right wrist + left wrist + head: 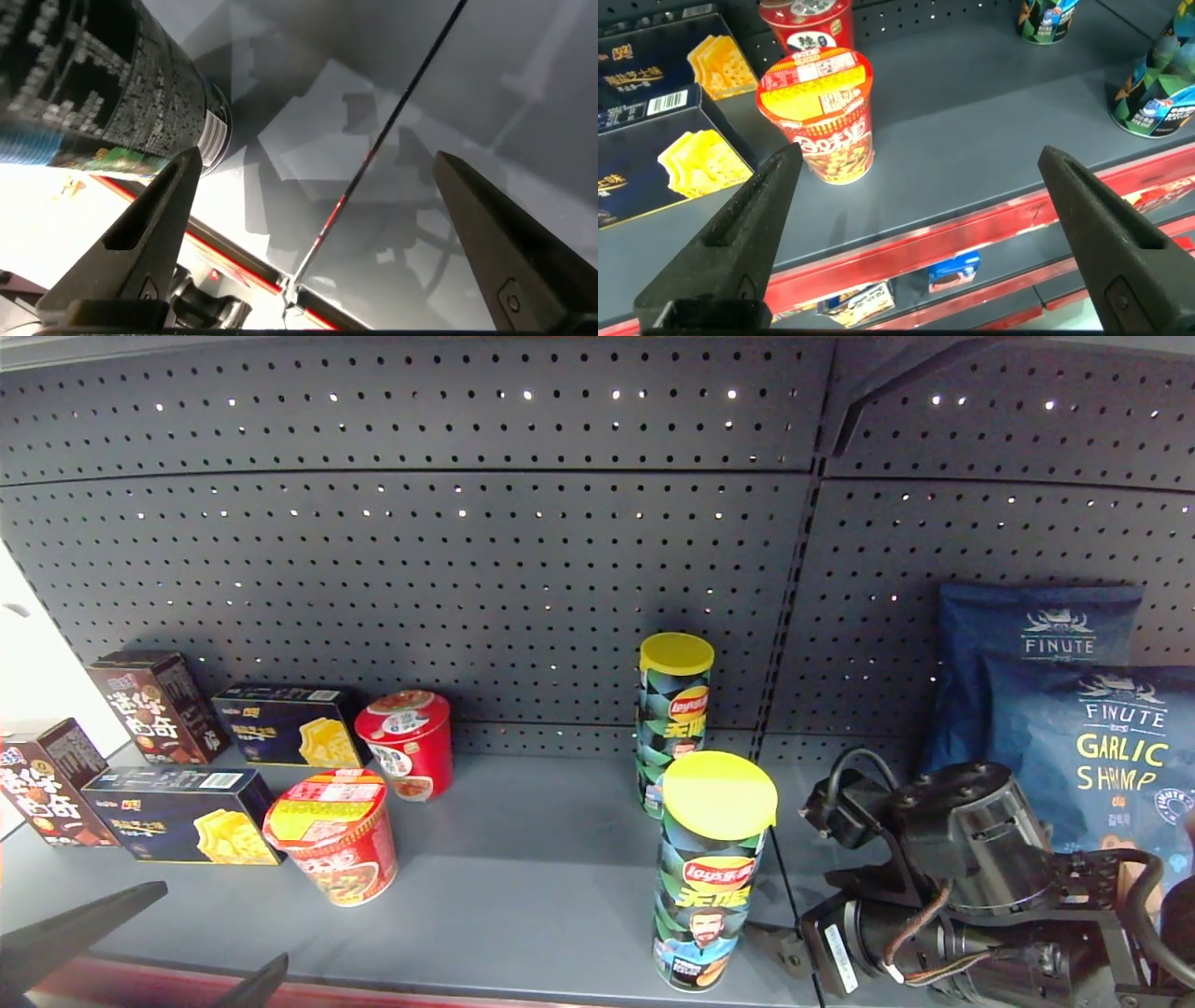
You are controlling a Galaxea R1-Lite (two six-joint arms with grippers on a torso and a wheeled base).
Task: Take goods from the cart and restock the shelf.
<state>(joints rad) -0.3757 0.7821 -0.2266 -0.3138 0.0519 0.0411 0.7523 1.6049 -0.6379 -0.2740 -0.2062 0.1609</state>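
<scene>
Shelf (pixel 523 896): grey, with a pegboard back.
Blue snack bags (pixel 1074 709): to the right of the front chip can (pixel 714 868), against the back.
Right gripper (pixel 318 163): low beside that can's right, fingers apart, holding nothing.
Left gripper (pixel 920 159): well to its left, at the shelf edge, fingers spread, empty.
Front chip can: upright, near the edge.
Second chip can (pixel 674 719): upright, just behind it.
Boxes (pixel 187 812) and cup noodles (pixel 336 835): to its left.

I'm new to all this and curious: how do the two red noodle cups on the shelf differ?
The front noodle cup has a yellow band across its lid; the back noodle cup has a red lid with a pale patch. The front noodle cup stands near the shelf edge; the back noodle cup stands close to the pegboard wall. Both are red, upright and sealed.
</scene>
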